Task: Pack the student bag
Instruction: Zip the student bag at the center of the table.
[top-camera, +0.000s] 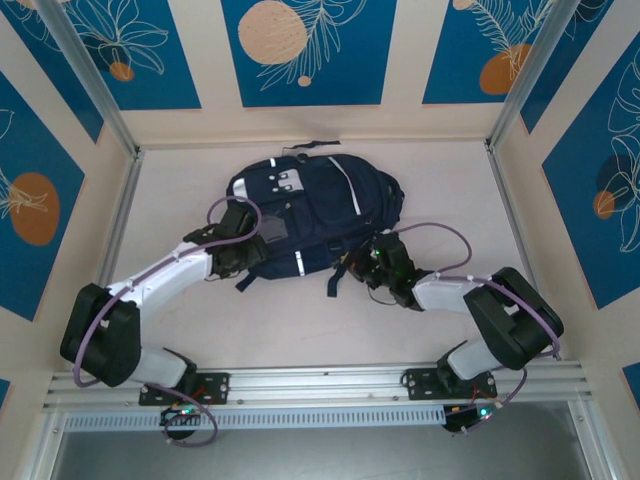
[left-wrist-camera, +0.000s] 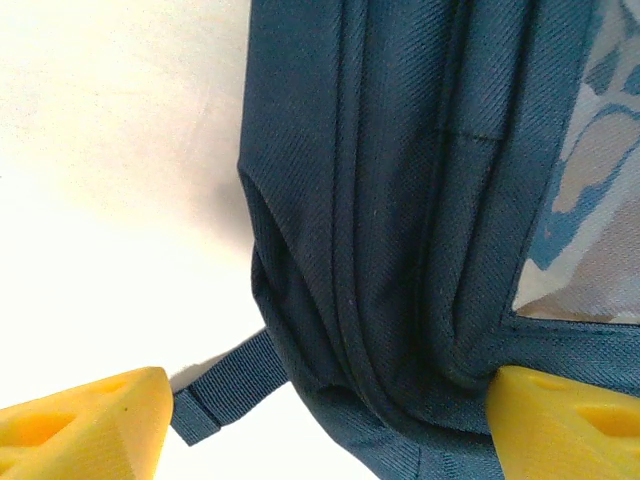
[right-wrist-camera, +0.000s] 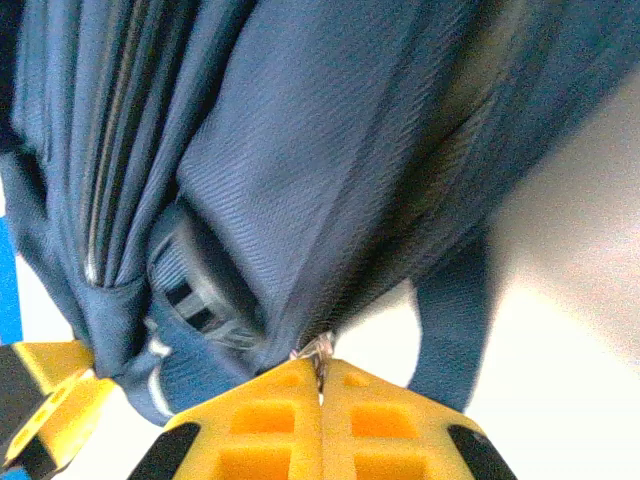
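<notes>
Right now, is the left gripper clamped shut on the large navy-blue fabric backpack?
No, the left gripper's yellow fingers stand wide apart, the backpack's corner between them.

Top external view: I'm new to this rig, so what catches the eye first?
The navy student bag lies flat in the middle, the largest thing there. The left gripper stands open astride one corner of it, while the right gripper is shut on a small metal zipper pull at the bag's near edge.

The student bag (top-camera: 320, 200) lies centred on the table (top-camera: 450, 200)
</notes>
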